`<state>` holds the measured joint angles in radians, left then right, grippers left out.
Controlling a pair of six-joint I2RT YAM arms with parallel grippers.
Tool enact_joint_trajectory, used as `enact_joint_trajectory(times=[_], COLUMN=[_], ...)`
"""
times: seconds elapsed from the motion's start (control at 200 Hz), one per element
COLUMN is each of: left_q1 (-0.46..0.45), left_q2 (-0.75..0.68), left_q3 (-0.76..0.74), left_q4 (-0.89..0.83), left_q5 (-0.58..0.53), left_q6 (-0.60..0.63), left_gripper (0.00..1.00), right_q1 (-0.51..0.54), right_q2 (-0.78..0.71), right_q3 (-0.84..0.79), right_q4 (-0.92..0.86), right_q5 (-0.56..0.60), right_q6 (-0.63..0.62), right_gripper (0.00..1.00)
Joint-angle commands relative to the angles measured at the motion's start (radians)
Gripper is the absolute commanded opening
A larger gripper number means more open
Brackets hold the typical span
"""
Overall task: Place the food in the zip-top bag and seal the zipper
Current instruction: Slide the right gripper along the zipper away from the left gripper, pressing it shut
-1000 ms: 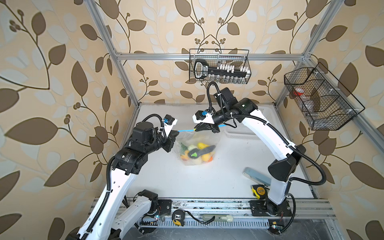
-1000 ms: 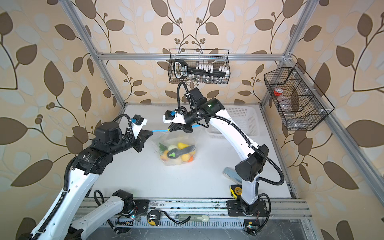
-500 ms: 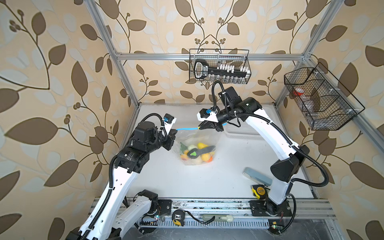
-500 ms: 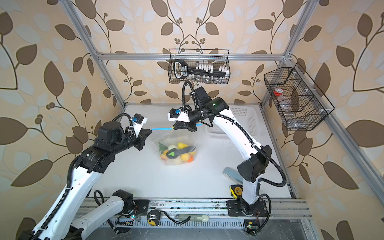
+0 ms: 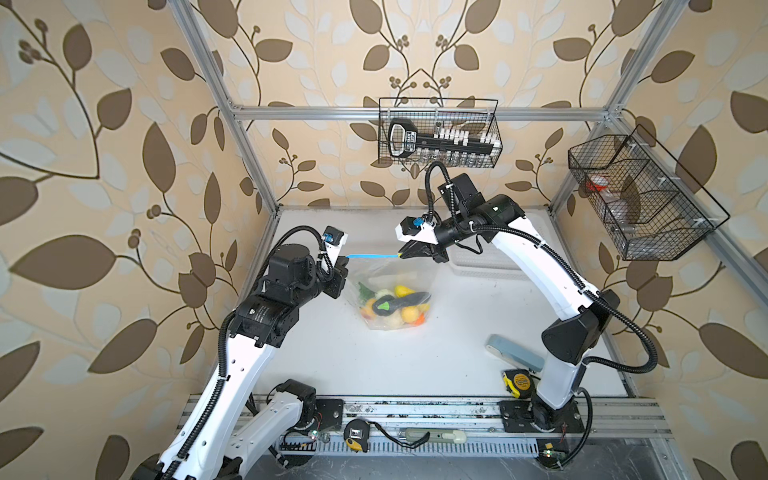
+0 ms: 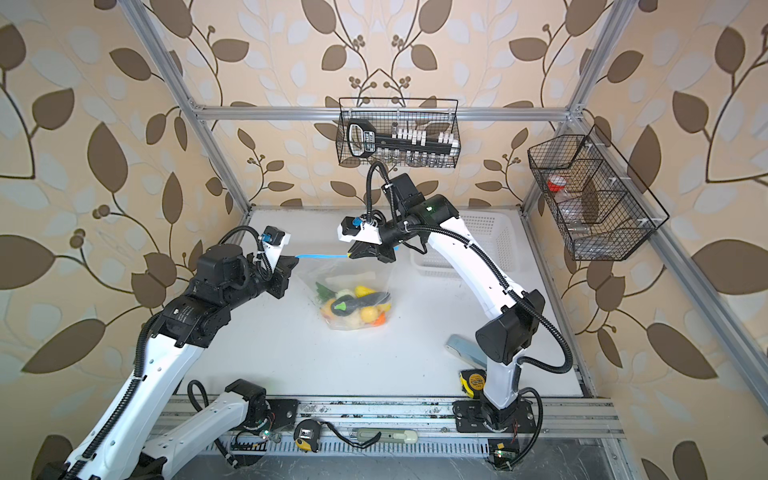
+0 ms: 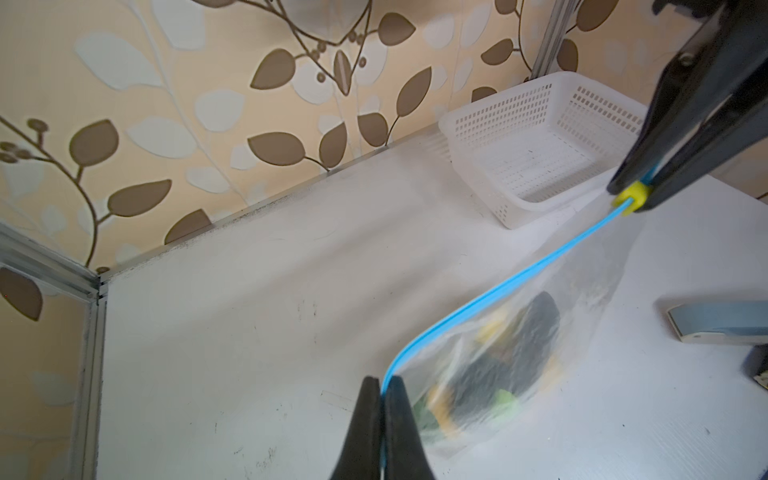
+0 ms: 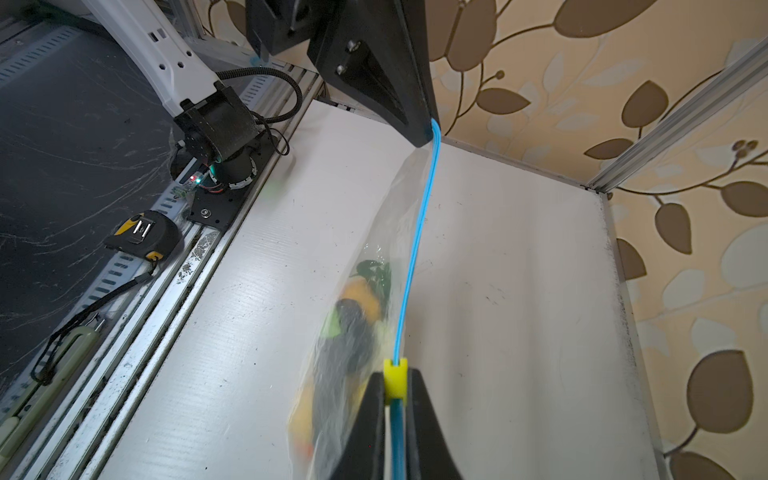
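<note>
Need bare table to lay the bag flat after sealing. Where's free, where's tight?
Widest free patch: front centre of the table, between the bag and the front rail. Also free: the back strip beyond the zipper, left of the white basket. Crowded: front right, where the blue-grey case and tape measure lie by the right arm's base.

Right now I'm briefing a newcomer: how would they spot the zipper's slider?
Over the white table, the left gripper and right gripper hold a clear zip-top bag of toy food. Follow its blue zipper to the right gripper. The slider pinched there is the strip's only yellow piece.
</note>
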<state>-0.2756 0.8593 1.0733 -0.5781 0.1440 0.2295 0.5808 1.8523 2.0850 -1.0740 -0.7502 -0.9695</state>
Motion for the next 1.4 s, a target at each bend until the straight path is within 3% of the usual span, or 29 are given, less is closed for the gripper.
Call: enact_joint_trajectory(times=[0.0,0.61,1.395], left_q1=[0.007,0.007,0.007], left_q2=[-0.022,-0.017,0.0], left_q3=[0.0,0.011,0.025], left_q4=[0.03,0.058,0.062], left_q5=[-0.113,-0.235,-0.279], left_q6=[-0.008,-0.035,-0.041], left_gripper=[0.0,0.0,0.0], right_q1=[-0.015,-0.073,-0.156], right_q2=[-0.045,-0.073,-0.139], right_q3=[-0.014,-0.049,-0.145], right_q4=[-0.037,-0.028,0.011], right_q5=[-0.005,-0.011,-0.031], right_q6=[-0.022,-0.015,-0.017], right_gripper=[0.09,0.09,0.09])
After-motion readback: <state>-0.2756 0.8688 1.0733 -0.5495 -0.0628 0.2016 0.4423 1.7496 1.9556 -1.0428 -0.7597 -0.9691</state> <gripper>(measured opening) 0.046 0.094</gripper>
